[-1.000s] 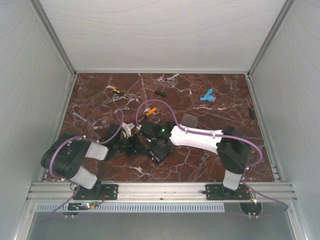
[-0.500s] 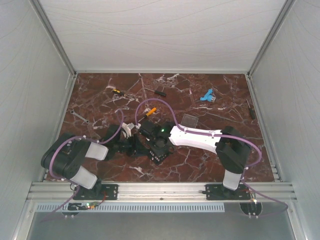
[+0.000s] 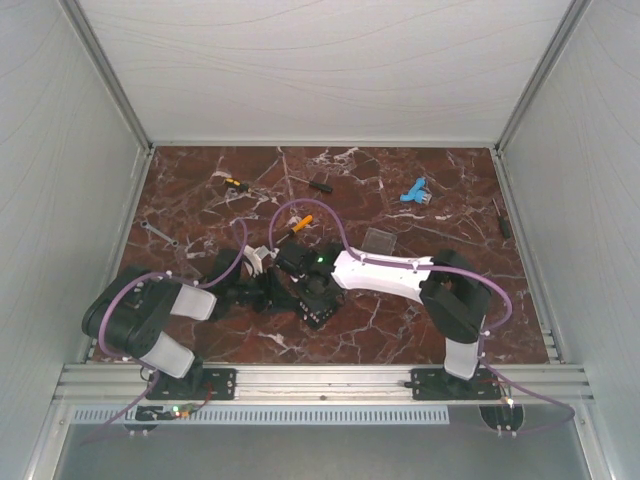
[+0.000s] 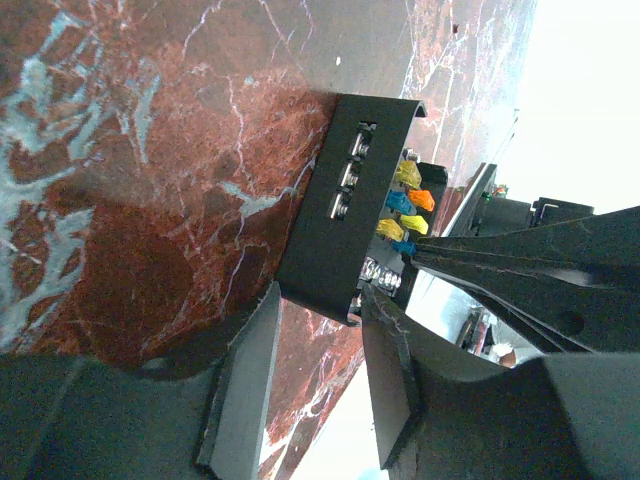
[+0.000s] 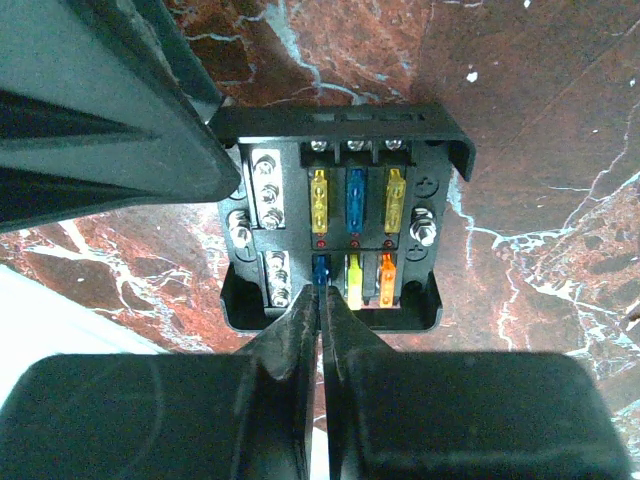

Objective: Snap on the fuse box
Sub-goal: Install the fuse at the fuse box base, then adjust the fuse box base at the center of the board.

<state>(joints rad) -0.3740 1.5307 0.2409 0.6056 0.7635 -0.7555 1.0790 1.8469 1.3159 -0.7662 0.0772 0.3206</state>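
The fuse box [image 5: 350,130] is a black square box lying open on the marble, with yellow, blue and orange fuses in two rows. It lies between the two arms [image 3: 320,312]. My left gripper [image 4: 320,300] has its fingertips closed on the box's left end; one of its fingers [image 5: 120,150] shows at the box's left side. My right gripper [image 5: 320,295] is shut, its tips touching the blue fuse [image 5: 320,268] in the near row. Whether that fuse is pinched I cannot tell. The clear lid [image 3: 378,239] lies flat behind the right arm.
Small screwdrivers [image 3: 235,184] [image 3: 320,185] [image 3: 300,222] lie behind the arms. A blue part [image 3: 414,192] sits at the back right, a wrench [image 3: 160,235] at the left, a dark tool [image 3: 501,215] by the right wall. White walls enclose the table.
My right gripper has closed its jaws over the fuse box, and the right arm has shifted a little to the left. The left arm and the box have not moved.
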